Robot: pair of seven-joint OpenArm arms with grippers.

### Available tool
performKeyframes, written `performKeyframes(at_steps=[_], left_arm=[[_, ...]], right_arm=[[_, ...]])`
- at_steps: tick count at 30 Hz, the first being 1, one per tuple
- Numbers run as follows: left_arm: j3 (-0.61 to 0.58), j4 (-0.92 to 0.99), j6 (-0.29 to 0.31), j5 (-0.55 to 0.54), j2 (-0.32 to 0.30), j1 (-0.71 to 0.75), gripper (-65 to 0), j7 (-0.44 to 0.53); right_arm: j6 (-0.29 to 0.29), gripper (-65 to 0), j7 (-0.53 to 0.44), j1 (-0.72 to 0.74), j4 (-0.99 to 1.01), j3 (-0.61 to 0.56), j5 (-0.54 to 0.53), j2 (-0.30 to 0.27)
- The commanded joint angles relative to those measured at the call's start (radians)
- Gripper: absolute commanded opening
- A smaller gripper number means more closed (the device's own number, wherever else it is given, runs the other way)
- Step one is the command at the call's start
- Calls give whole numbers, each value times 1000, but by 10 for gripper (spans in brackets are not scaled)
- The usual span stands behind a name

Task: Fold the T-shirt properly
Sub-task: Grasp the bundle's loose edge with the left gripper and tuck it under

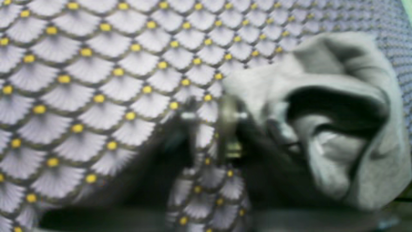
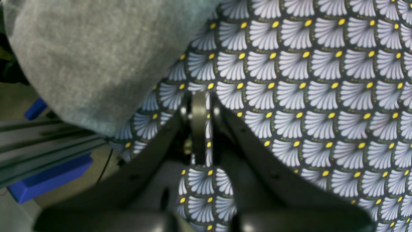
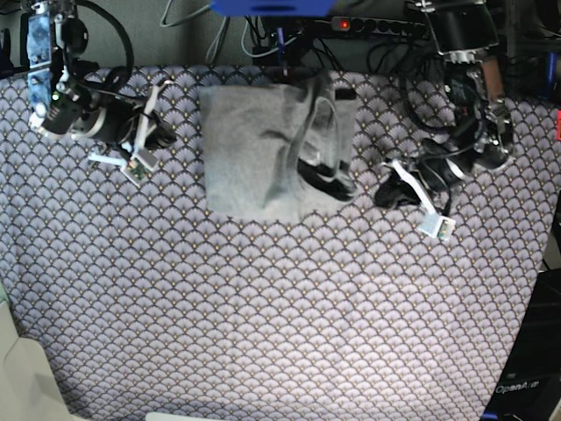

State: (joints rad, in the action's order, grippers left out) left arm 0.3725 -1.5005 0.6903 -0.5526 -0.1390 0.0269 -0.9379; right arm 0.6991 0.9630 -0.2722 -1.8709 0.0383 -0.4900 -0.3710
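Observation:
The light grey T-shirt (image 3: 263, 149) lies folded into a rough rectangle at the back middle of the patterned tablecloth (image 3: 263, 307), its dark neckline (image 3: 320, 171) bunched at the right edge. My left gripper (image 3: 387, 193) hovers just right of that edge. In the left wrist view it (image 1: 212, 116) is nearly shut and empty, with the T-shirt (image 1: 363, 154) and its open collar to the right. My right gripper (image 3: 162, 136) sits left of the shirt. Its wrist view shows it (image 2: 199, 109) shut on nothing, the T-shirt (image 2: 96, 58) lying to its upper left.
Cables and a power strip (image 3: 386, 26) run along the table's back edge, beside a blue object (image 3: 272, 7). The right wrist view shows the table edge with a metal rail (image 2: 38, 135) and a blue block (image 2: 48, 180) below it.

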Motion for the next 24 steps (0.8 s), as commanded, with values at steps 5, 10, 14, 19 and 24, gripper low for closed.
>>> performKeyframes(at_steps=[5, 10, 14, 19, 24], left_arm=[[3, -22, 4, -25, -21, -18, -650, 16], [41, -102, 8, -27, -20, -9, -650, -13], [61, -249, 8, -91, -15, -9, -650, -211], [3, -335, 4, -254, 12, -20, -650, -324], [-131, -300, 1, -209, 68, -54, -650, -313]], right_arm=[[-1, -649, -22, 4, -12, 5, -14, 2], [-1, -649, -22, 4, -12, 4, -14, 13], [-1, -649, -22, 8, -12, -7, -14, 27], [-1, -649, -23, 12, -11, -33, -12, 33], [-1, -649, -23, 12, -11, -39, -12, 33]])
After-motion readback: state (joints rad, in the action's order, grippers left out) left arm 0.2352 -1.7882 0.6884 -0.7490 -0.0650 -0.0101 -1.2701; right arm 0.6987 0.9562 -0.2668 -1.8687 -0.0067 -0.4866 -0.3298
